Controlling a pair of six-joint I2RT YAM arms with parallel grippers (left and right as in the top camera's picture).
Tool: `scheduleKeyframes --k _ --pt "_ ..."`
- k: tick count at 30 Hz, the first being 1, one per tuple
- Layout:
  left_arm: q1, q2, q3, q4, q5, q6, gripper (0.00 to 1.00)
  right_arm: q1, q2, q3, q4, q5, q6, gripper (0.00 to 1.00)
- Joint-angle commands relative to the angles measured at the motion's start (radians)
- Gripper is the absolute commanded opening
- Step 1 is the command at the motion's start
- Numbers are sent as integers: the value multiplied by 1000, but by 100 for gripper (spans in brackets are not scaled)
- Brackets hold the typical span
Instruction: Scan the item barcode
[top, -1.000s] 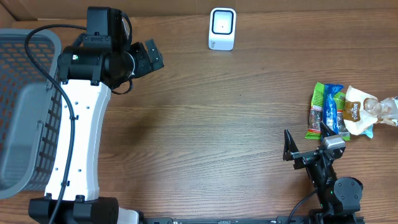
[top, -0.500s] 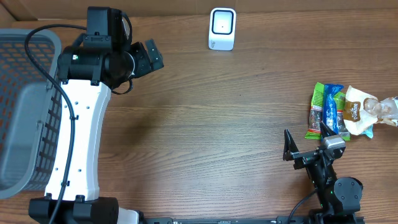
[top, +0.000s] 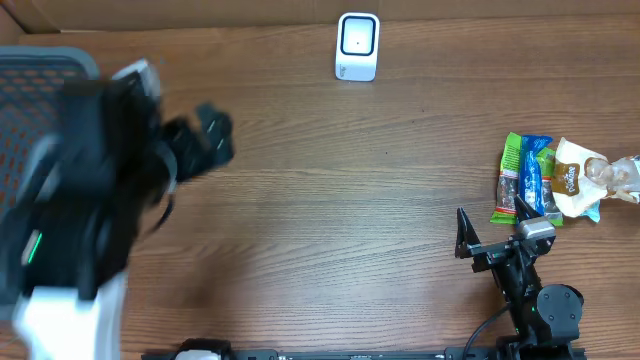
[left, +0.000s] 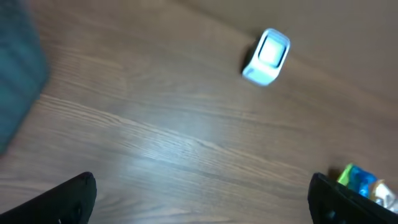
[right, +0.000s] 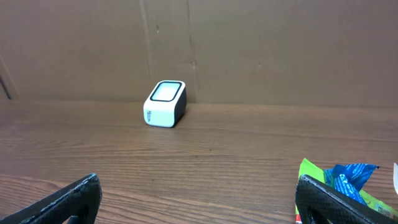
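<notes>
A pile of snack packets (top: 545, 180) lies at the table's right edge: a green one (top: 511, 170), a blue one (top: 537, 175) and a beige one (top: 578, 178). The white barcode scanner (top: 357, 45) stands at the back middle. My right gripper (top: 492, 225) hovers well above the table just left of the pile, open, with nothing between its fingers; its wrist view shows the scanner (right: 165, 104) far ahead and the green and blue packets (right: 348, 177) beside the right finger. My left gripper (top: 205, 135) is motion-blurred at the left, open and empty, looking at the scanner (left: 266, 48).
A grey mesh basket (top: 40, 60) stands at the far left, partly covered by the blurred left arm. A cardboard wall (right: 249, 43) runs along the back of the table. Bare wood lies between the scanner and the packets.
The left arm has swung fast and is now blurred; its gripper has risen toward the front and a little left. The right arm and the packets have not moved.
</notes>
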Motion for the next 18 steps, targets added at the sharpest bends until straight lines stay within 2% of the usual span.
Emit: scheduleKeyframes --k 1,5,12,16,18 --pt "51 -104 -40 -23 -14 76 100 9 -13 -10 5 6 -3 100" --pt "132 -238 -202 -11 -31 158 100 9 -13 -10 5 6 -3 100" --pt "140 -494 -590 6 -131 158 99 9 -13 -10 5 6 -3 100" --pt "139 -602 -744 16 -140 128 100 9 -13 -10 5 6 -3 100" --pt "139 -649 -799 82 -141 129 100 9 -13 -10 5 6 -3 100"
